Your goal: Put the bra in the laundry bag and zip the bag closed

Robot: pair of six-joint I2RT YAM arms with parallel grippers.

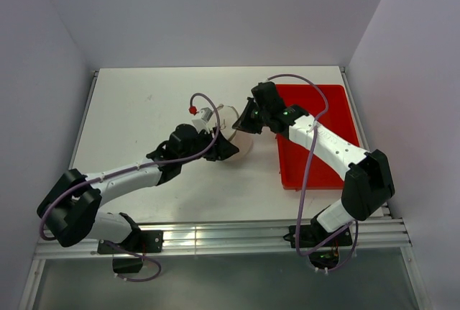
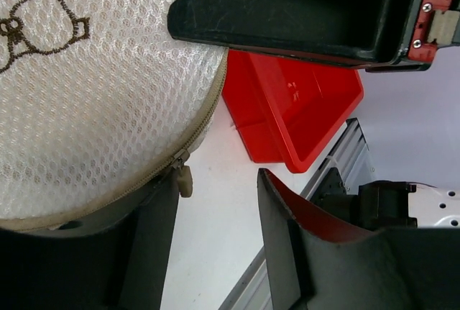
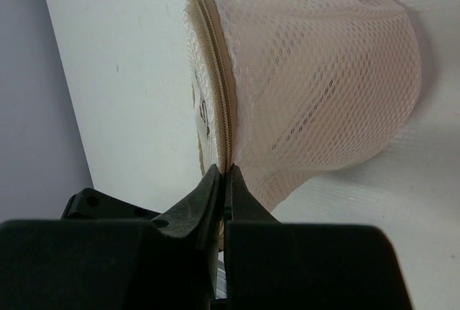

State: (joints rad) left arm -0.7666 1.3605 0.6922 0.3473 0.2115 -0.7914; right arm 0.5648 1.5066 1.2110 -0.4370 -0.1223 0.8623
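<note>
Top view: the white worktop carries the bag near its centre, with the red tray at the bag's 3 o'clock, close beside it. The left hand sits against the bag at its 7 o'clock and the right hand at its 2 o'clock; how their jaws stand cannot be told from here. Left wrist view: the bag fills the 10 o'clock part, its round mesh face bearing a dark print of a bra outline. The zip runs along the rim, and its beige pull hangs at the face's 5 o'clock. The left hand is open, its two dark fingers apart with bare worktop between them; the pull lies just beside the tip of the finger at 7 o'clock. The tray lies beyond, toward 2 o'clock. Right wrist view: the bag lies on its side on the worktop, bulging toward 3 o'clock. The bra is inside it, visible only as a peach tone through the mesh. The zip runs from 12 toward 6 o'clock, its teeth meeting along the visible stretch. The right hand is closed, its fingertips pinching the bag's rim at the lower end of the zip.
</note>
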